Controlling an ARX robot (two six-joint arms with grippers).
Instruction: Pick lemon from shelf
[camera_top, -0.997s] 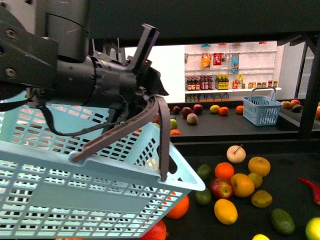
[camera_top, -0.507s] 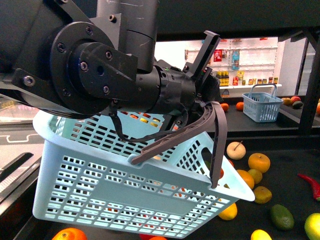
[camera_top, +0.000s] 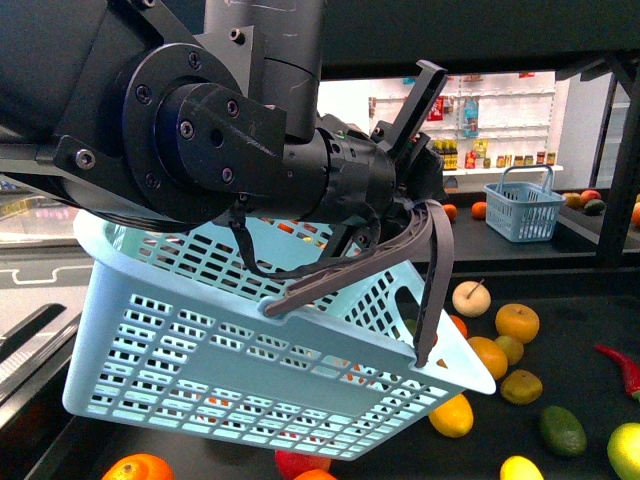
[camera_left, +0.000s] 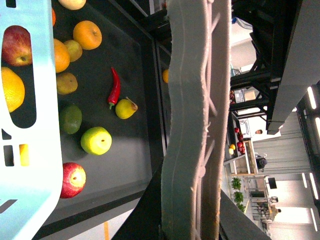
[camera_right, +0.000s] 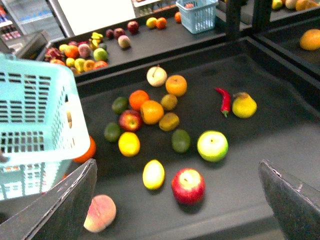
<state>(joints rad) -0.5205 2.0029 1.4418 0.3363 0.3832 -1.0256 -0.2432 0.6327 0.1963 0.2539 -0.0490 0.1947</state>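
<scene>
Left gripper (camera_top: 416, 165) seemingly clasping basket (camera_top: 230, 350), oval lemon (camera_right: 153, 174) on shelf

front view | left arm (camera_top: 230, 150) swings up and to the right, its round joint now filling the upper left | pale blue basket (camera_top: 250, 370) rides higher and further right, corner reaching over the fruit on the shelf (camera_top: 585, 375) | red apple and green fruits beside it now hidden behind the basket | orange (camera_top: 140, 468) uncovered at lower left
</scene>
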